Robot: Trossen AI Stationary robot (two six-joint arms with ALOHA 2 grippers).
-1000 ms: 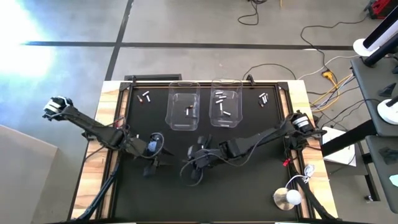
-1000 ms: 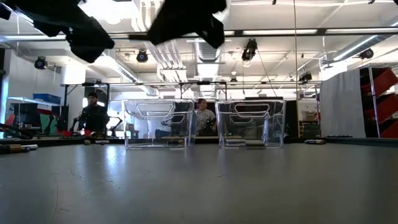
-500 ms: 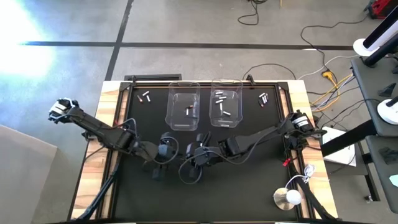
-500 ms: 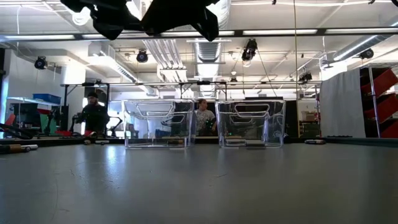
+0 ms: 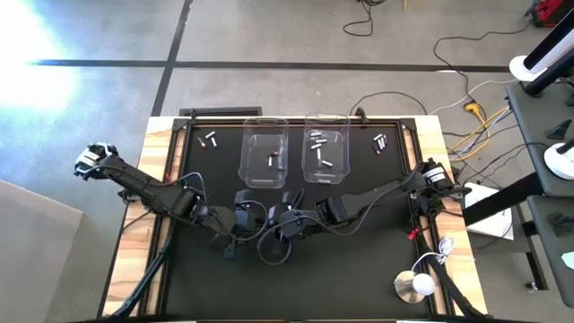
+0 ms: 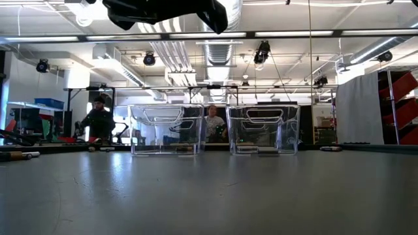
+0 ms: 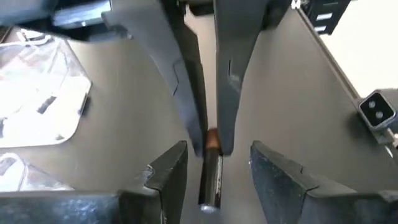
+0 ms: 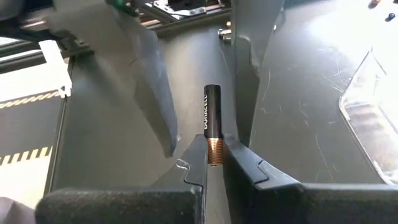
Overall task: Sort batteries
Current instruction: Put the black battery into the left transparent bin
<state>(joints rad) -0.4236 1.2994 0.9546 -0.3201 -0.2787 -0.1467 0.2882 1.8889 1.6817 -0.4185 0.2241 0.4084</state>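
Observation:
My right gripper [image 8: 214, 142] is shut on one battery [image 8: 211, 115], dark with a copper end, above the middle of the table [image 5: 359, 269]. My left gripper [image 7: 217, 152] faces it, open. Its two fingers [image 8: 155, 87] stand on either side of the battery's dark free end [image 7: 210, 183] without touching it. From above, the left gripper [image 5: 252, 220] and the right gripper [image 5: 274, 221] meet nose to nose. Both show only as dark shapes [image 6: 163, 10] in the low view's top edge. My right gripper pinches the battery's copper end [image 8: 214, 152] between its two fingertips. The fingers slant down from the table's right side and lie in line with the battery. It sticks straight out past them toward the left gripper, lifted clear of the table.
Two clear bins stand at the far side, the left bin [image 5: 265, 160] and the right bin [image 5: 325, 157], each with batteries inside. Loose batteries lie at the far left [image 5: 210, 139] and far right [image 5: 380, 142]. A person [image 6: 98, 121] shows beyond the table.
My left gripper has moved toward the table's right, up to the right gripper, until its open fingers stand around the battery's free end. The right gripper has stayed nearly in place, still shut on the battery.

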